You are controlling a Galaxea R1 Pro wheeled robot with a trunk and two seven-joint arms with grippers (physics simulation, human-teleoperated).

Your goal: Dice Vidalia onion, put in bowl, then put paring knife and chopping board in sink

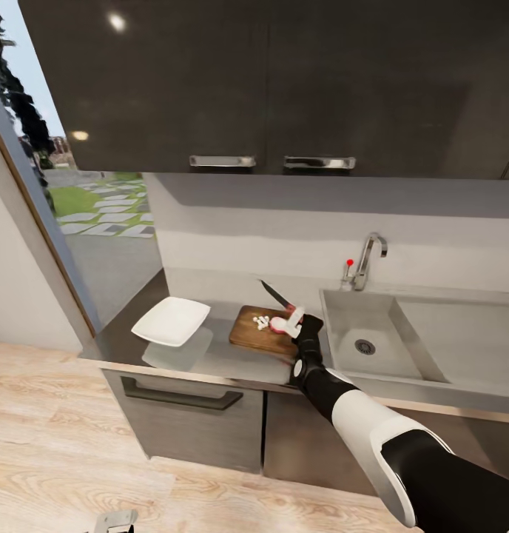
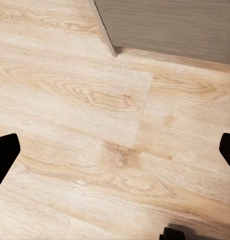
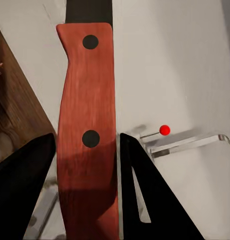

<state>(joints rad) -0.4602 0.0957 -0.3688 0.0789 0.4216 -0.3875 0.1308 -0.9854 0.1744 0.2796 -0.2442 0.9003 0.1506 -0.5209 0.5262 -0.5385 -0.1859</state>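
Right gripper clamped on the paring knife, red handle pinned between both black fingers; dark blade points up and away toward the wall, above the chopping board. Diced onion, small white cubes, sits on the board just beside the gripper. Board lies on the countertop, between the white square bowl to its left and the sink to its right. Tap with red-tipped lever at the sink's back edge. Left gripper hangs low over the wood floor, fingers spread wide, holding nothing. 2 chrome handles on the dark upper cabinets.
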